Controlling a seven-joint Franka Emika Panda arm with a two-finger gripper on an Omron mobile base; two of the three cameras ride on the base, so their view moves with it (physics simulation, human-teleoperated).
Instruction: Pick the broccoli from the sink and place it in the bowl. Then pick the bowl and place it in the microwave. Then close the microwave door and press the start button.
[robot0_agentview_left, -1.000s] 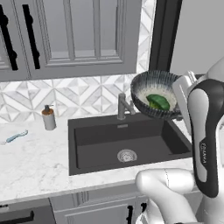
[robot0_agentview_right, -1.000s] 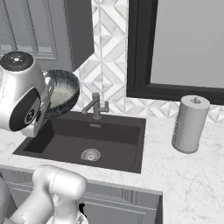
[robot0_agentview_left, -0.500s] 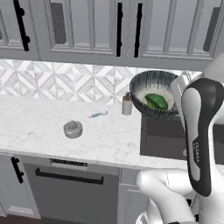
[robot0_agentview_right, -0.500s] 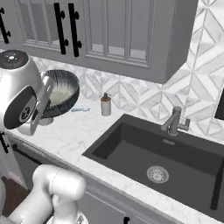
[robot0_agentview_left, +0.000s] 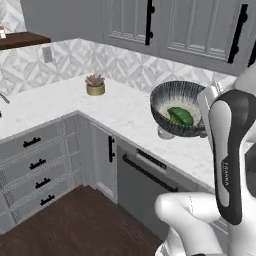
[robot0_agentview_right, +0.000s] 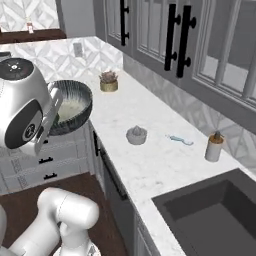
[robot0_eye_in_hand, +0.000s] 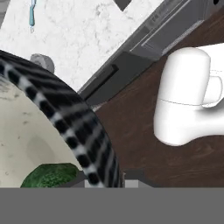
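Holding bowl (robot0_agentview_left: 179, 115) with broccoli (robot0_agentview_left: 181, 116) inside

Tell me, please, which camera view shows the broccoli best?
The left base view: the broccoli lies fully visible inside the raised bowl. The hand view catches its edge by the rim; in the right base view I cannot make it out.

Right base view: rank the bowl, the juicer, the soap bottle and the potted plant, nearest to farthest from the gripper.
1. bowl, held by the gripper
2. juicer, mid-counter
3. potted plant, along the counter's left end
4. soap bottle, far right
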